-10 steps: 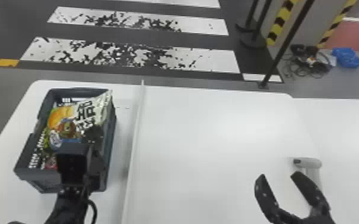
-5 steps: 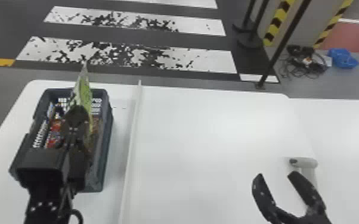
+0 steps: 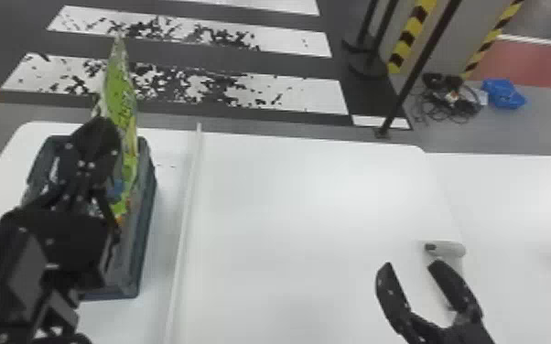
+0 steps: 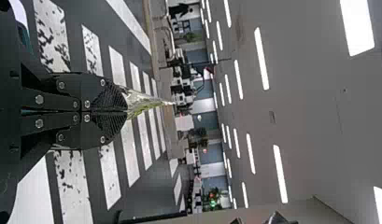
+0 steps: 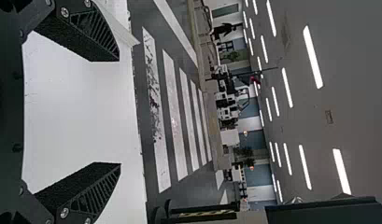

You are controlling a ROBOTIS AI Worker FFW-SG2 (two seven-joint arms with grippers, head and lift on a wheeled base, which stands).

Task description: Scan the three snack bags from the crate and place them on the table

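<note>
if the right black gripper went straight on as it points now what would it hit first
Nothing near, it seems. The right gripper points forward over the smooth white tabletop, and the way looks free as far as the head view shows, though its height and tilt are hard to judge.

Beyond the bench's (image 3: 288, 206) far edge, worn white stripes (image 3: 309, 96) cross the dark floor (image 3: 288, 66). Cables (image 3: 453, 103) lie past its far right corner; long lights (image 4: 261, 58) glow on the grey ceiling (image 4: 310, 93).

One crate (image 3: 144, 238), one scanner (image 3: 448, 249), one green bag (image 3: 119, 98), two grippers (image 3: 411, 266)
</note>
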